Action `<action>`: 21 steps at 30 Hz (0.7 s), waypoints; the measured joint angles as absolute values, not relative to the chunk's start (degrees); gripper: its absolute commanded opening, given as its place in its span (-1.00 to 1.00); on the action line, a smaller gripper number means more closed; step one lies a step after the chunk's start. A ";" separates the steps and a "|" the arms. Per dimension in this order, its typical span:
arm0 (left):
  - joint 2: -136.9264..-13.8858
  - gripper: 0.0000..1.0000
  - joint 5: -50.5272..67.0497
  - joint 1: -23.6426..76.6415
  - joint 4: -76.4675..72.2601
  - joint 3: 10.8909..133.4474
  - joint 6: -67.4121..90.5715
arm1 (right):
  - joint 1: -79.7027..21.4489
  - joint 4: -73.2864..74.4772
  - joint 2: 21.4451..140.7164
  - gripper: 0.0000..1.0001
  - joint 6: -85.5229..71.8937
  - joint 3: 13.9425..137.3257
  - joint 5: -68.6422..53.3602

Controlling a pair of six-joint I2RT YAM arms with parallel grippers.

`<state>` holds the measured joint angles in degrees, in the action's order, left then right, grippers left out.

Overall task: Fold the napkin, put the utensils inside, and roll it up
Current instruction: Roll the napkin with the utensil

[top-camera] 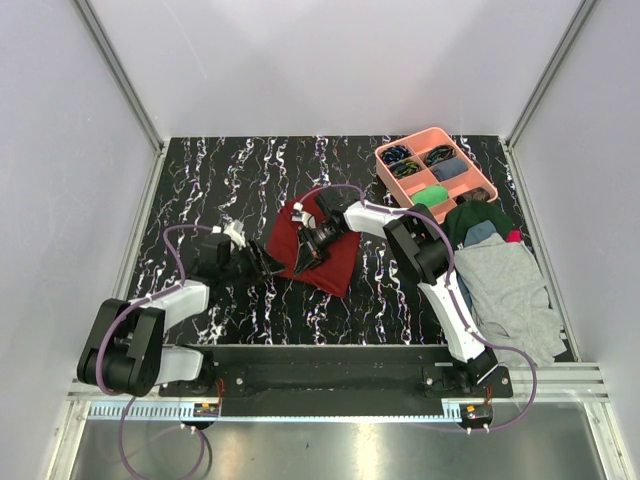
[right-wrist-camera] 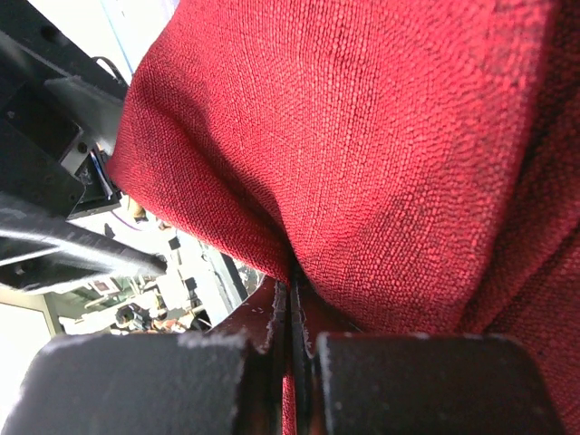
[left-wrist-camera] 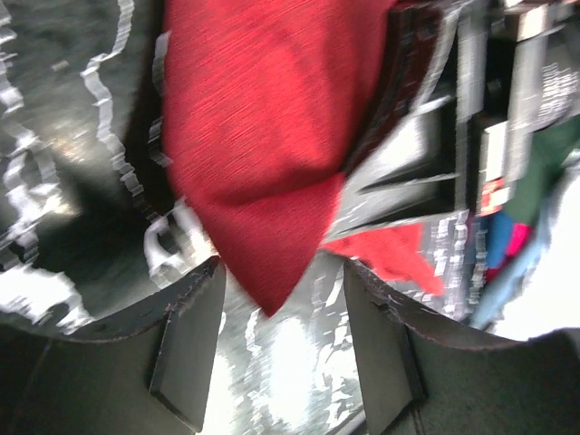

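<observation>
The maroon napkin (top-camera: 338,262) lies bunched at the middle of the marbled table, partly lifted. My right gripper (top-camera: 304,257) is shut on a fold of the napkin (right-wrist-camera: 381,136), and the cloth drapes over the closed jaws of the right gripper (right-wrist-camera: 292,299). My left gripper (top-camera: 272,263) sits just left of the cloth, open. In the left wrist view a pointed corner of the napkin (left-wrist-camera: 263,136) hangs down to the gap of the left gripper (left-wrist-camera: 283,299), touching neither of the fingers (left-wrist-camera: 186,344). The utensils are out of view.
A pink compartment tray (top-camera: 478,176) with small items stands at the back right. A pile of grey, green and blue clothes (top-camera: 505,285) lies along the right side beside the right arm. White walls close in the table on three sides.
</observation>
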<state>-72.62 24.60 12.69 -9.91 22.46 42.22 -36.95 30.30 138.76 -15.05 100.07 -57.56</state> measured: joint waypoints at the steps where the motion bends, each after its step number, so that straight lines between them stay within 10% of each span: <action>1: -73.38 0.10 25.43 12.69 -11.68 22.41 43.29 | -36.95 30.30 138.78 -1.00 -15.09 100.07 -57.56; 21: -79.00 0.09 26.63 11.60 -28.82 21.85 51.68 | -36.77 30.30 138.78 -1.00 -15.29 100.07 -57.25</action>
